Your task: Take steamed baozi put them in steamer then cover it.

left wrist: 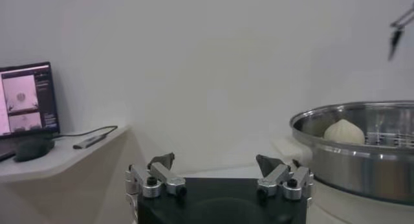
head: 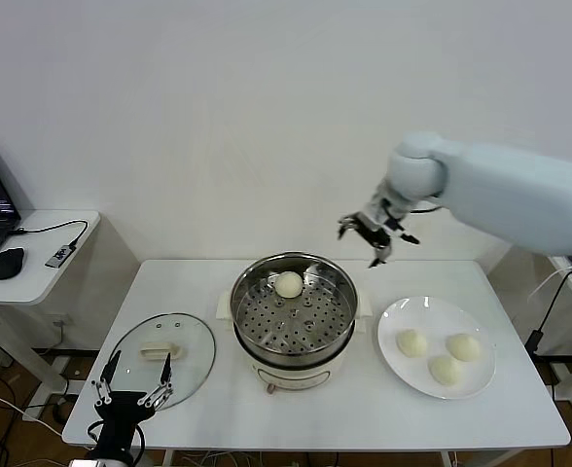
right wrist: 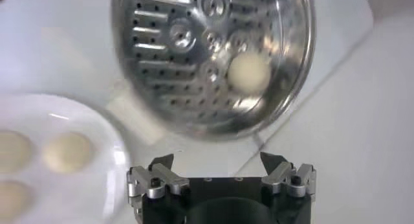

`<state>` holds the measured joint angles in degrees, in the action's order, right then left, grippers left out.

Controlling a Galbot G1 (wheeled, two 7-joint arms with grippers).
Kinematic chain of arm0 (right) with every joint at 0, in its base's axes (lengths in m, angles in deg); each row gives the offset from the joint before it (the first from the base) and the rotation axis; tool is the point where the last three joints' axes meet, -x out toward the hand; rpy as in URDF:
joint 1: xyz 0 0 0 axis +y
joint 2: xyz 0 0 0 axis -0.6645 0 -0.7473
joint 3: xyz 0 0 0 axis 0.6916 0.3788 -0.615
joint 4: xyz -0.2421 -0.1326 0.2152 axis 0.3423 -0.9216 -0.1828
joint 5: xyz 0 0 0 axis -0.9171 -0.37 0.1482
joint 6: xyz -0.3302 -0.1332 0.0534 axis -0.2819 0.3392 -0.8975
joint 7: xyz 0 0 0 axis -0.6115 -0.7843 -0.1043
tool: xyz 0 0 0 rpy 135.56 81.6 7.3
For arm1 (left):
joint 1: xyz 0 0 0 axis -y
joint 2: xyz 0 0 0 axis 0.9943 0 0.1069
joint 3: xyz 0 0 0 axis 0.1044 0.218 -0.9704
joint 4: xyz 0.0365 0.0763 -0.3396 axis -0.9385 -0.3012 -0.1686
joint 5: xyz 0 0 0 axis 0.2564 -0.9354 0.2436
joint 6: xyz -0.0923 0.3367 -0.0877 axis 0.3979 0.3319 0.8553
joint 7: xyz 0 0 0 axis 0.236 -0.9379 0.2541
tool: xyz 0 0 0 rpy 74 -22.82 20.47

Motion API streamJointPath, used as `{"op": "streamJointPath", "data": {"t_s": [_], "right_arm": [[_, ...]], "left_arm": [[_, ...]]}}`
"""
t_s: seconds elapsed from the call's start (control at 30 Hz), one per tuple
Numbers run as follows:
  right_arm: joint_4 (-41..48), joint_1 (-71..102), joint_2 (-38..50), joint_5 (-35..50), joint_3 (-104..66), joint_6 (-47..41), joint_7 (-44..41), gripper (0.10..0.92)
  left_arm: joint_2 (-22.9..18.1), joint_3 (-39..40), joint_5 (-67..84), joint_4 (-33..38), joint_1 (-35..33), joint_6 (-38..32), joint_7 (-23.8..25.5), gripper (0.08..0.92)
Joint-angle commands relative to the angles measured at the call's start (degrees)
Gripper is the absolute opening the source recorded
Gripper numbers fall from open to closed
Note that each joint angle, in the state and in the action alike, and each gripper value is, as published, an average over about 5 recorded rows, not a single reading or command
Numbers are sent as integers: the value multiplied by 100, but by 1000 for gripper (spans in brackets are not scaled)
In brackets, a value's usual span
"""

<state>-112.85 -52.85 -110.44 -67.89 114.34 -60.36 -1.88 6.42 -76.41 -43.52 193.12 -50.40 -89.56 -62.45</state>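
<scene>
While one of four buns sits loaded, task stands roughly a quarter done. Inventory, left to right:

- Left gripper (head: pixel 130 381), black with metal fingertips: parked high at table's 7 o'clock corner, jaws spread wide, holding nothing.
- Round transparent glass cover (head: pixel 162 358) with metal rim and cream-white oblong handle: flat on white table (head: pixel 296 418), at 9 o'clock of the pot, just beyond left gripper; not yet placed.
- Large round shiny stainless-steel steamer (head: pixel 293 309) with perforated tray, on white base: table centre, uncovered.
- Small round smooth cream-white baozi (head: pixel 288 284): one only, on tray at about 12 o'clock, near rear wall.
- Right gripper (head: pixel 376 233): raised in air at 1 o'clock of steamer, clear of rim, jaws wide, empty.
- Flat white plate (head: pixel 400 316): at 3 o'clock of steamer, carrying three remaining buns (head: pixel 446 370), grouped around its middle.

Outstanding: three transfers, then lid on.

View differences:
- Left wrist view: side-on steamer wall (left wrist: pixel 362 164) with bun top above rim; monitor (left wrist: pixel 26 99) and mouse on side desk; cover not shown.
- Right wrist view: straight down onto tray holes, bun (right wrist: pixel 249 73) and plate edge (right wrist: pixel 119 157); open fingertips (right wrist: pixel 158 173) confirmed.
- Head view: sole view with whole layout and cover.
</scene>
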Motion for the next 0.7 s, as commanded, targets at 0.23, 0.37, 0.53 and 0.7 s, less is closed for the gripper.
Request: {"op": "streamJointPath", "data": {"t_s": [0.23, 0.37, 0.53, 0.7], "right_arm": [[-377, 1831, 1531, -343, -889, -1244, 153, 823], [-131, 2535, 1405, -614, -1452, -1233, 206, 823], [180, 3202, 1140, -950, -1929, -1203, 262, 823], [464, 3554, 862, -1138, -2150, -1157, 326, 823]], "left_arm": [[8, -40, 7, -99, 55, 2, 5, 823], [11, -68, 8, -146, 59, 2, 9, 823], [-1, -83, 6, -174, 95, 30, 19, 823], [-2, -95, 11, -196, 108, 42, 27, 823]]}}
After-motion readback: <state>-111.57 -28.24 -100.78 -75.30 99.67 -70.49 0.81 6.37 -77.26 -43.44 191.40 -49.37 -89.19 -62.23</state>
